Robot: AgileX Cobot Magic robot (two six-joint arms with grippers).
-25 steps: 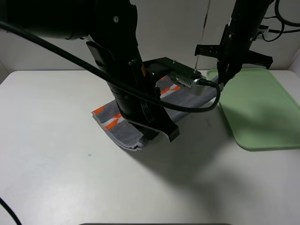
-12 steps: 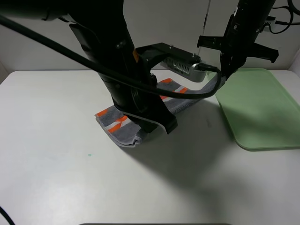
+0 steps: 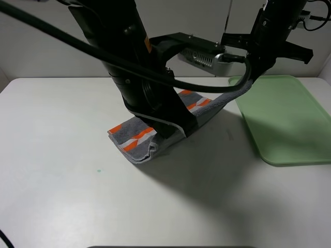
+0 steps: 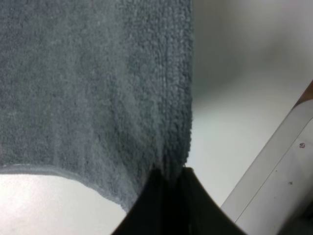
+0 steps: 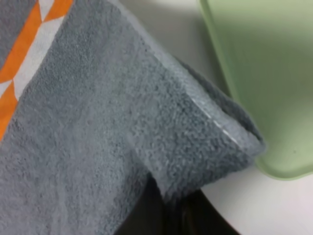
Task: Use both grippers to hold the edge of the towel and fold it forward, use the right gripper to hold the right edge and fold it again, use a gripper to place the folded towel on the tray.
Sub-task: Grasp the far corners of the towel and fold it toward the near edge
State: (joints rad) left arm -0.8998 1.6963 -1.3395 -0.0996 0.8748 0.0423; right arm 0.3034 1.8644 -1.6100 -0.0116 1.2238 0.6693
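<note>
The dark grey towel (image 3: 135,140) lies across the table's middle, its orange-and-white stripes showing at the near left end and again by the far right (image 3: 199,102). My left arm covers most of it. In the left wrist view my left gripper (image 4: 168,183) is shut on the towel (image 4: 98,98) near its pale hem (image 4: 49,171). My right gripper (image 3: 247,87) is shut on the towel's right edge and holds it raised, close to the tray's left rim. The right wrist view shows that pinch (image 5: 171,208), the hem (image 5: 205,110) and the pale-green tray (image 5: 254,58).
The tray (image 3: 289,121) lies at the right of the white table, nothing on it. My bulky left arm (image 3: 139,77) and its looping cable (image 3: 207,88) hang over the towel and reach towards the right arm. Bare table spreads in front and to the left.
Both arms have risen, lifting the gripped towel edge. The right end of the towel hangs higher, and the striped near left end has shifted a little rightward and bunched.
</note>
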